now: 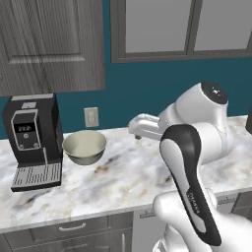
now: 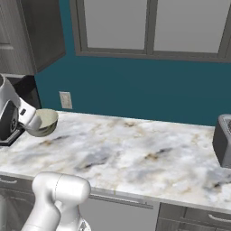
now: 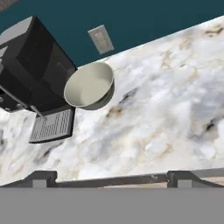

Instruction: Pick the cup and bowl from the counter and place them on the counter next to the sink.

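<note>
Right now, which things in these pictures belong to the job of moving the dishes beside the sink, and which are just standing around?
Part of the job:
- bowl, upright on the counter
- gripper, fingers open, holding nothing

Just standing around:
- coffee machine, close beside the bowl
- wall socket
- toaster at the far end

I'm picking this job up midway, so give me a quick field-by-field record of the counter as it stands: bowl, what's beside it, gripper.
bowl: upright on the counter, empty, near the back wall
counter: white marble with veining
coffee machine: black, just left of the bowl in the left base view
wall socket: on the teal wall behind the bowl
gripper: open, holding nothing, above the counter and short of the bowl
</note>
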Robot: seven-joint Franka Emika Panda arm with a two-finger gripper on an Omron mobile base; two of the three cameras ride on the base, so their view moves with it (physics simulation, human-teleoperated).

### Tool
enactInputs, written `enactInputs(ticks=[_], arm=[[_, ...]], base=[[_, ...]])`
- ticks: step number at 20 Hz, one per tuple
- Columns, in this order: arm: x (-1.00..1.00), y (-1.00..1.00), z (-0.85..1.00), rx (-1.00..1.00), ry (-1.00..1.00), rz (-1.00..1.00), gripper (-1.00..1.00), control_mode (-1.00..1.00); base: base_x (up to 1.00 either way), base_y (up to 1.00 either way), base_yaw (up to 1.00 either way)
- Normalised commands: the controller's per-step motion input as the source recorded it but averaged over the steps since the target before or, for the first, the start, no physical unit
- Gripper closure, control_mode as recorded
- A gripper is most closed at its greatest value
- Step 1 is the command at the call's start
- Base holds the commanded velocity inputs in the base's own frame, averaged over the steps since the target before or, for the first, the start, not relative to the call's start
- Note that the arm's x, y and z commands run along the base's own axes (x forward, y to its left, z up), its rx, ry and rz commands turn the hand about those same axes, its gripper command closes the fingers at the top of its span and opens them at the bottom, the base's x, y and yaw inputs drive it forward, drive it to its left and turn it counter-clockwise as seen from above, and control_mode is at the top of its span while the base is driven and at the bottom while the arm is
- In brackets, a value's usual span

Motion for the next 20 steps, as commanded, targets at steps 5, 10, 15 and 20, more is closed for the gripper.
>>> enactInputs(ticks=[5, 10, 15, 20], arm=[[0.15, 0.07, 0.0, 0.15, 0.08, 0.07, -1.0, -1.0], [0.27, 0.21, -0.01, 0.0, 0.08, -0.03, -1.0, -1.0], [0.47, 0.06, -0.12, 0.0, 0.11, -0.13, -1.0, -1.0], [0.37, -0.04, -0.41, 0.02, 0.06, -0.04, -1.0, -1.0]], base=[[0.0, 0.0, 0.0], [0.0, 0.0, 0.0], [0.0, 0.0, 0.0], [0.0, 0.0, 0.0]])
